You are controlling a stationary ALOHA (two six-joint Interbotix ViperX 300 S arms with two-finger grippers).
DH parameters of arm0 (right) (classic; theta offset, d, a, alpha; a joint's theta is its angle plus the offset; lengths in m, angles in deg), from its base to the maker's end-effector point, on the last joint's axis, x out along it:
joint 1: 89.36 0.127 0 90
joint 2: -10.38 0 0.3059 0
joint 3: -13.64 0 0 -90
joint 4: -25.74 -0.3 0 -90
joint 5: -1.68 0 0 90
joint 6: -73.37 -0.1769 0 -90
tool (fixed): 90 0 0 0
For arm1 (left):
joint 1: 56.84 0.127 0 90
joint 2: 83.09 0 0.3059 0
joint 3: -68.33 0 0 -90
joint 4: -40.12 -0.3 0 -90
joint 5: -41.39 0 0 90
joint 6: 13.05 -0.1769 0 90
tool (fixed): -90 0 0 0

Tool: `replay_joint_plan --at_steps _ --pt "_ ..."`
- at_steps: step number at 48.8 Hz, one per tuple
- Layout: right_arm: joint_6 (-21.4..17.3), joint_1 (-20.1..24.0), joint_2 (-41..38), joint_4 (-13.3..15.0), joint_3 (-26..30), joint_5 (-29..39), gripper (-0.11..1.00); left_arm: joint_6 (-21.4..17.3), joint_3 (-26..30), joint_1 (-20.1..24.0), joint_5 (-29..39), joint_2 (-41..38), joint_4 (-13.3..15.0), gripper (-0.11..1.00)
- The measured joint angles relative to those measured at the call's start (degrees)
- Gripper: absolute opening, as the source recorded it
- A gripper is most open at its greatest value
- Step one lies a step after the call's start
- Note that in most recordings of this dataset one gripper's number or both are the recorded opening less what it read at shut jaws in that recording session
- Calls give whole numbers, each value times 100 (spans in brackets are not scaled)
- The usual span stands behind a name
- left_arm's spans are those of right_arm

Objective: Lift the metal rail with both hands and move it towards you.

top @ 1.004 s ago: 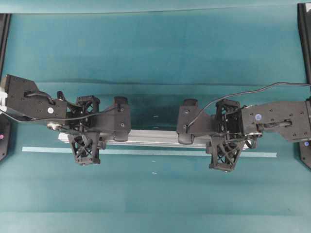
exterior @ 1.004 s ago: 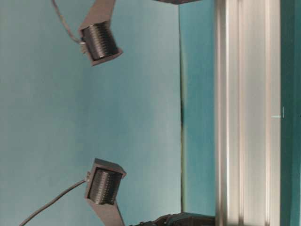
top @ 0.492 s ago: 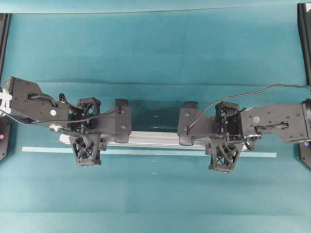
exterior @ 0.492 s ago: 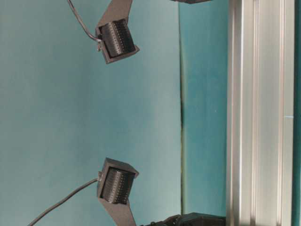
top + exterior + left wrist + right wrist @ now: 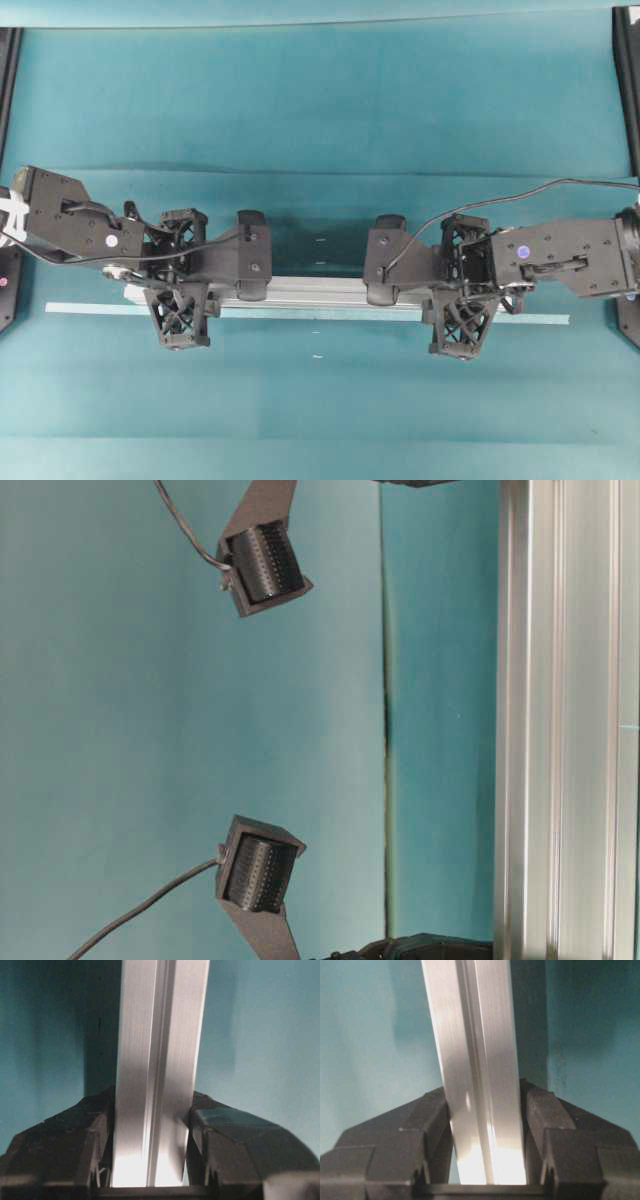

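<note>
The metal rail [image 5: 315, 292] is a long silver grooved bar lying left to right across the middle of the teal mat. My left gripper [image 5: 178, 285] is shut on it near its left end. My right gripper [image 5: 462, 290] is shut on it near its right end. In the left wrist view the rail [image 5: 157, 1060] runs between both black fingers [image 5: 95, 1130], which press its sides. The right wrist view shows the rail [image 5: 472, 1035] clamped the same way. A dark shadow falls on the mat beside the rail. In the table-level view the rail [image 5: 565, 720] fills the right side.
A thin pale tape strip [image 5: 300, 314] lies on the mat just in front of the rail. Black frame posts stand at the far left [image 5: 8, 60] and far right [image 5: 628, 80] edges. A seam [image 5: 385, 720] crosses the mat.
Both grippers and the rail have shifted together toward the near edge of the overhead view, closer to the tape strip. In the table-level view the rail has moved rightward.
</note>
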Motion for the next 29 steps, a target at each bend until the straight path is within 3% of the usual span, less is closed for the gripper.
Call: replay_joint_plan --at_steps 29 --pt "0 -35 -18 0 -18 -35 40 26 -44 0 -255 -44 0 31"
